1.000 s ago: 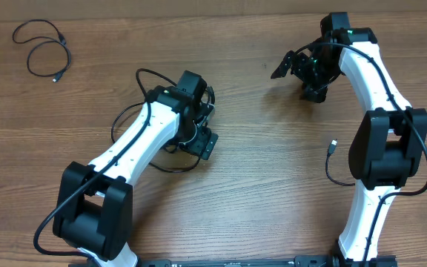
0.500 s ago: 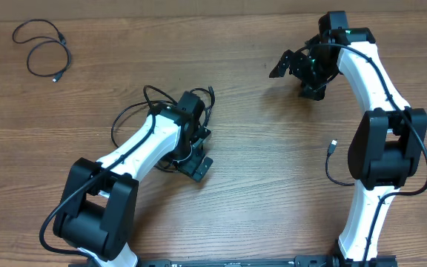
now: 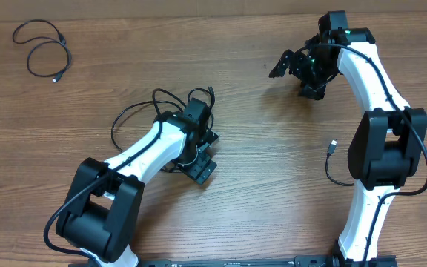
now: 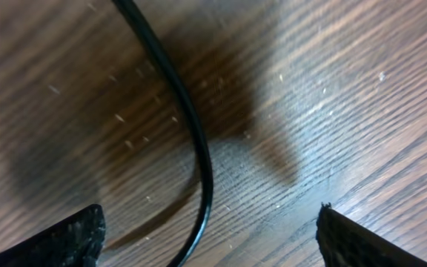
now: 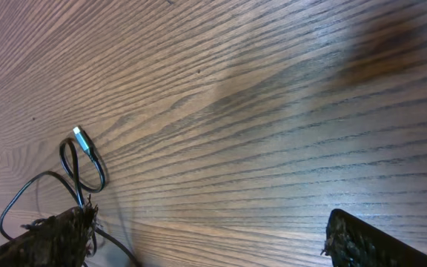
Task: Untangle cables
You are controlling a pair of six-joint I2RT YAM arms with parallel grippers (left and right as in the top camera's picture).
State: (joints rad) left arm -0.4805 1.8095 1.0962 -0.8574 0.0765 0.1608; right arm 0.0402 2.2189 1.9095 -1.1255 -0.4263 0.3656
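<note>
Wood-grain table point(image 3: 258, 200) filled the whole view. Near its middle lay the tangled cables point(image 3: 161, 98), thin black loops spreading up and to the left of the left gripper point(image 3: 206, 154), which hung low over their right edge. Its jaws stood wide apart. One strand point(image 4: 199, 141) curved over the wood between the fingertips, touched by neither. The right gripper point(image 3: 293, 74) sat well apart at the far right, jaws spread too, nothing between them. A separate cord point(image 3: 44, 53) lay looped in the far left corner, and another cord point(image 3: 333, 145) lay beside the right arm.
</note>
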